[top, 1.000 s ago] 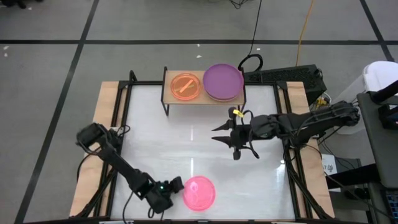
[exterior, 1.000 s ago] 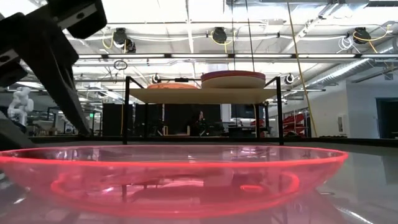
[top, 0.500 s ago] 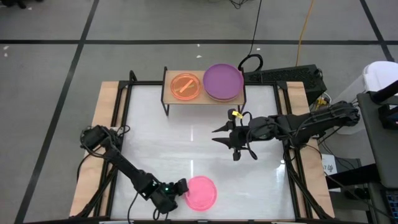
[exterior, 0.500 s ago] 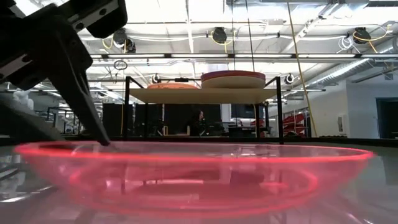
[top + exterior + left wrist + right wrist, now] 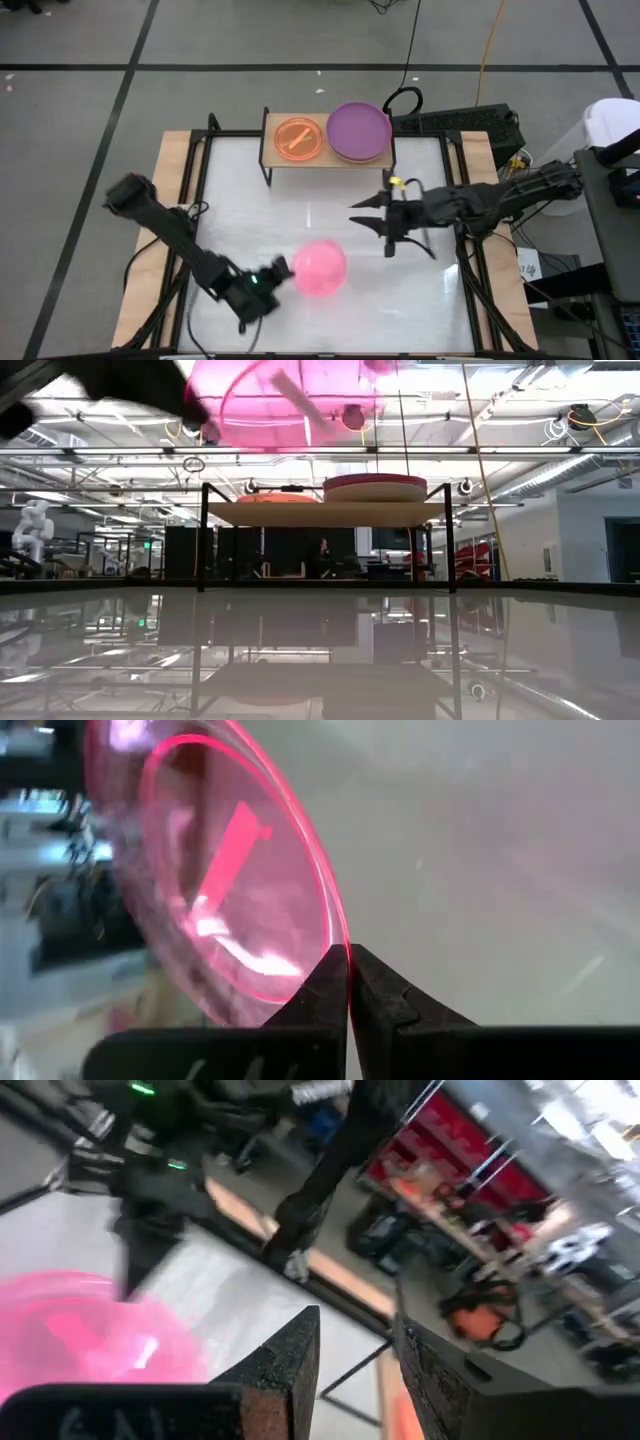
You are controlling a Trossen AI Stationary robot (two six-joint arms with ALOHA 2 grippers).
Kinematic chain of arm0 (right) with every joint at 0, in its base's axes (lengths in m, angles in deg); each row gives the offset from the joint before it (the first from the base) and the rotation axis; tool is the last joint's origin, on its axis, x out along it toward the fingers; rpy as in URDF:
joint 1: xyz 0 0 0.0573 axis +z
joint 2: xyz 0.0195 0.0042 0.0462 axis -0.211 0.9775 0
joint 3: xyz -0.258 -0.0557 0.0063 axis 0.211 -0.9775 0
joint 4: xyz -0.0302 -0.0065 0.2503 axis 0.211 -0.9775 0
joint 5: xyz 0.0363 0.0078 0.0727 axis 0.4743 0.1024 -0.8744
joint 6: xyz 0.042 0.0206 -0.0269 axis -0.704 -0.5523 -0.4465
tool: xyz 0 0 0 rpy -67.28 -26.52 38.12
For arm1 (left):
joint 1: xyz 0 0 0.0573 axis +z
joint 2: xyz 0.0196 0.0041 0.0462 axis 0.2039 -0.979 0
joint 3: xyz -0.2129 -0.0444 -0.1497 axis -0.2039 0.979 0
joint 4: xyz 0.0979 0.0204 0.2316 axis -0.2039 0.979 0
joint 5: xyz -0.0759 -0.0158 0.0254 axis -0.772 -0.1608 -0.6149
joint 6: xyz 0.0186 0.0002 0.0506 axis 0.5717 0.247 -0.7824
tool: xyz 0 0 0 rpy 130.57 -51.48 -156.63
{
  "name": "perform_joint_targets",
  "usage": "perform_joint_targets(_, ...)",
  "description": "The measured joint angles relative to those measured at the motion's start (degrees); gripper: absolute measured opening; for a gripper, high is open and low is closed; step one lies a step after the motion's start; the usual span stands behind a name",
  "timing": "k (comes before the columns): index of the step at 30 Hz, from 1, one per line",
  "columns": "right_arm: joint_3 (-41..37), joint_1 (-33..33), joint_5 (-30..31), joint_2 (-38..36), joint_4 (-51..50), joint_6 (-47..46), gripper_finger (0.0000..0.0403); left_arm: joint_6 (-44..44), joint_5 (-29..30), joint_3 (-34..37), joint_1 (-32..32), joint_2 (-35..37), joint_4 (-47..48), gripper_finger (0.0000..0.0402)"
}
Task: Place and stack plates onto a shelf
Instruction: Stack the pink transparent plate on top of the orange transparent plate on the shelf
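Observation:
A small pink plate (image 5: 320, 268) hangs in the air over the table's near middle, with my left gripper (image 5: 272, 280) shut on it. It shows high up in the low view (image 5: 290, 390) and fills only the left part of the left wrist view (image 5: 230, 870). The shelf (image 5: 272, 150) stands on its black legs at the far edge. On it lie an orange plate (image 5: 297, 138) and a purple plate (image 5: 358, 130) that tops a stack (image 5: 375, 487). My right gripper (image 5: 387, 225) hovers open right of centre, its fingers (image 5: 290, 1355) holding nothing. My left gripper pinches the pink plate's rim (image 5: 345, 948) between its two fingers, on the plate's left edge. The fingers come in from the table's near left, and the plate reaches away from them toward the right. The plate is lifted clear of the table.
The white tabletop (image 5: 250, 200) has a wooden border and black rails along its left and right sides. A black cable loop (image 5: 402, 100) and dark equipment (image 5: 460, 122) lie behind the shelf. The room beyond shows in the low view.
My left gripper has shut on the pink plate's rim and lifted the plate off the table near the front edge. It has carried the plate up and toward the far edge. My right gripper has shifted slightly toward the table's right edge.

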Motion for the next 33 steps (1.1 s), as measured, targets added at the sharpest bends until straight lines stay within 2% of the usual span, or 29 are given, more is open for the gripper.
perform_joint_targets(2,0.0,1.6,3.0,-2.1,0.1,0.2,0.0114,-0.9,1.2,0.0,2.2,6.5,4.4,0.0003)
perform_joint_targets(5,0.0,3.4,4.8,-5.0,1.0,-1.6,0.0114,-5.1,1.3,0.0,7.3,16.2,5.7,0.0003)
perform_joint_targets(8,0.0,4.7,5.1,-7.5,0.8,-3.6,0.0114,-10.9,0.7,0.0,15.7,25.0,5.8,0.0002)
perform_joint_targets(10,0.0,5.3,5.1,-8.6,0.7,-4.7,0.0114,-12.5,-3.4,0.0,23.6,29.6,5.3,0.0002)
perform_joint_targets(13,0.0,6.2,5.1,-9.7,0.7,-5.4,0.0114,-12.4,-15.5,0.0,37.4,32.8,3.9,0.0002)
perform_joint_targets(17,0.0,6.6,5.1,-10.0,0.7,-4.3,0.0114,-12.9,-27.3,0.0,51.5,31.4,2.5,0.0002)
perform_joint_targets(20,0.0,6.7,5.1,-9.7,0.7,-4.0,0.0114,-13.4,-32.6,0.0,57.5,27.4,1.3,0.0001)
perform_joint_targets(28,0.0,6.7,5.1,-9.5,-1.5,-3.4,0.0114,-14.1,-32.8,0.0,62.4,17.0,2.6,0.0002)
perform_joint_targets(33,0.1,6.7,5.1,-9.5,-2.9,-4.8,0.0114,-13.4,-30.2,0.0,63.0,14.6,1.9,0.0029)
